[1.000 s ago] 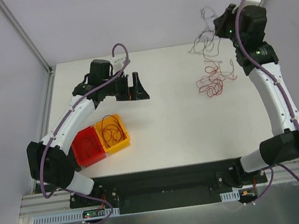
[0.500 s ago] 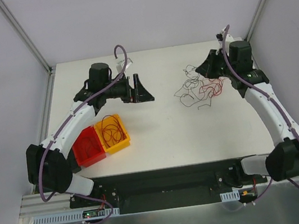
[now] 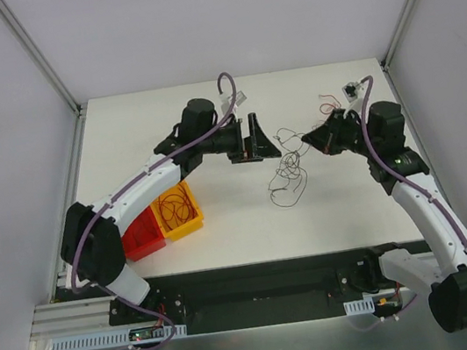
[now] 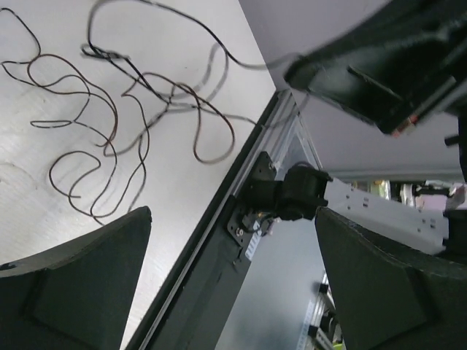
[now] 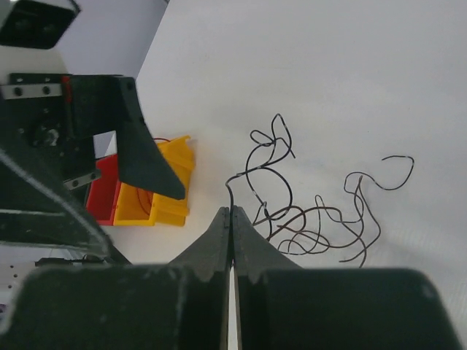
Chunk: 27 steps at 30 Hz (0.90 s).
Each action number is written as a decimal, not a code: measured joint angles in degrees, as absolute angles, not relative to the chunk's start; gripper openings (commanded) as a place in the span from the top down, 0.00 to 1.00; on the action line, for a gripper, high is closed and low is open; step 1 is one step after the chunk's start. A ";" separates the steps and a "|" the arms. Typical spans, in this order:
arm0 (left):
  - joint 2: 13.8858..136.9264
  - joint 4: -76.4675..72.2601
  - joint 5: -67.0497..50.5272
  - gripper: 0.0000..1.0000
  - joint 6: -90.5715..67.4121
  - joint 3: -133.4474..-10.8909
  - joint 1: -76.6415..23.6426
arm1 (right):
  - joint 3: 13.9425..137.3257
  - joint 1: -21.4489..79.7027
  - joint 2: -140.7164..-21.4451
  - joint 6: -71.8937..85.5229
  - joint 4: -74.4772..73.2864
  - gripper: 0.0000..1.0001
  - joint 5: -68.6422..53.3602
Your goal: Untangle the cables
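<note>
Left gripper (image 3: 256,140) stands wide open and empty, just left of the cables (image 3: 287,174), a dark tangle trailing on the table (image 3: 241,220). Right gripper (image 5: 230,210) is clamped on one strand. Advise pinching a separate loop, then drawing apart slowly. Red bin (image 3: 140,243) and yellow bin (image 3: 190,225) sit well clear, obstructing nothing.

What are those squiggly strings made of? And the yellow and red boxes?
The thin curly red and black wires look like bendy wire in a smooth plastic coat: they hold their loops instead of lying limp. Any metal inside is hidden. The small yellow open box and the small red open box beside it look like hard moulded plastic: plain bright colour, stiff straight walls.
</note>
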<state>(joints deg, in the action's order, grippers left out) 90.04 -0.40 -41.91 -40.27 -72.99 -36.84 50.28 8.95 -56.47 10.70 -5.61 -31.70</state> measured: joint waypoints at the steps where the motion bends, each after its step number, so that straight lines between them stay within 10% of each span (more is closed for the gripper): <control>1: 91.57 -0.69 -40.88 0.07 -41.39 -73.78 -37.26 | 49.52 8.95 -56.05 11.31 -5.19 1.00 -31.94; 16: 125.16 2.63 -29.12 0.30 -47.40 -99.57 -40.82 | 49.63 9.21 -44.97 23.35 -0.38 1.00 -31.31; 27: 134.41 10.15 -25.10 0.45 -42.98 -103.98 -32.36 | 96.36 9.30 -52.29 15.79 -11.42 1.00 -21.21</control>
<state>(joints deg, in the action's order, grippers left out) 134.41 10.15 -25.10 -42.98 -103.98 -32.36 96.36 9.30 -52.29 15.79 -11.42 -21.21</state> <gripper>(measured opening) 0.548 0.009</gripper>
